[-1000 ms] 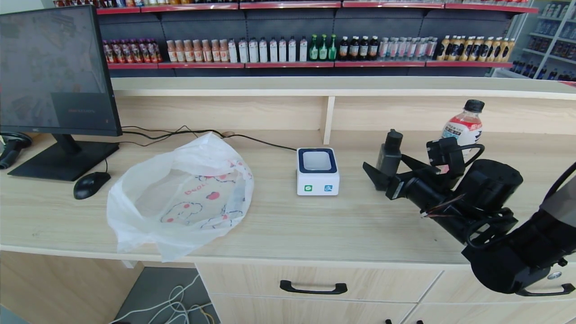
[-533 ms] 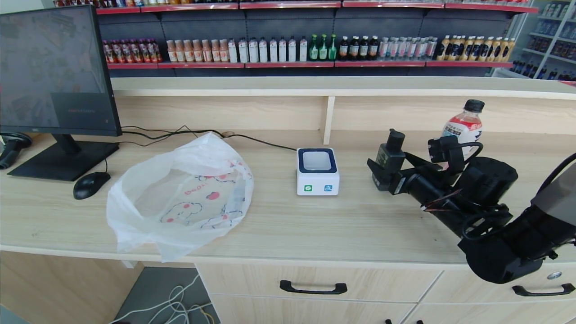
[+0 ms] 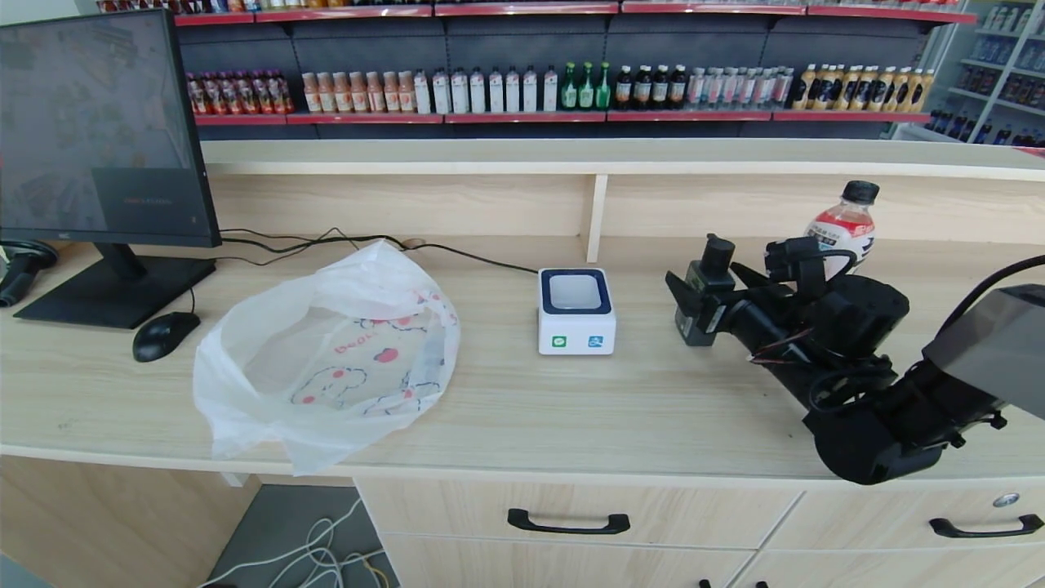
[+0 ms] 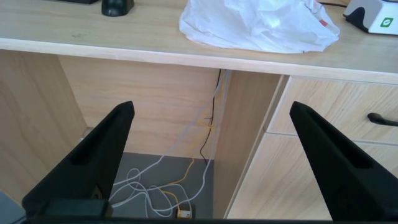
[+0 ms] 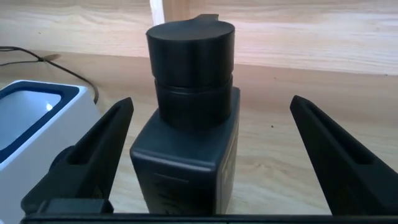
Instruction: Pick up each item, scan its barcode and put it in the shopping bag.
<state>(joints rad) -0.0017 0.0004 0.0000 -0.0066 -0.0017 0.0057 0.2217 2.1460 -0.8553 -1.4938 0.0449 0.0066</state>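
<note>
A small black bottle (image 3: pixel 702 290) with a black cap stands upright on the wooden counter (image 3: pixel 571 408), right of the white barcode scanner (image 3: pixel 575 310). My right gripper (image 3: pixel 700 296) is open, one finger on each side of the black bottle (image 5: pixel 189 124), with gaps on both sides in the right wrist view. A white plastic shopping bag (image 3: pixel 335 351) lies open on the counter's left half. My left gripper (image 4: pixel 211 106) hangs open below the counter's front edge, holding nothing, with the shopping bag (image 4: pixel 261 25) above it.
A drink bottle (image 3: pixel 845 224) with a red-white label stands behind the right arm near the back wall. A monitor (image 3: pixel 98 122) and mouse (image 3: pixel 163 335) sit at far left, with cables running to the scanner. Drawers with black handles (image 3: pixel 567 523) are under the counter.
My right arm has pushed forward toward the back of the counter, and its open fingers have come level with the black bottle and now straddle it. The bottle and bag stay put.
</note>
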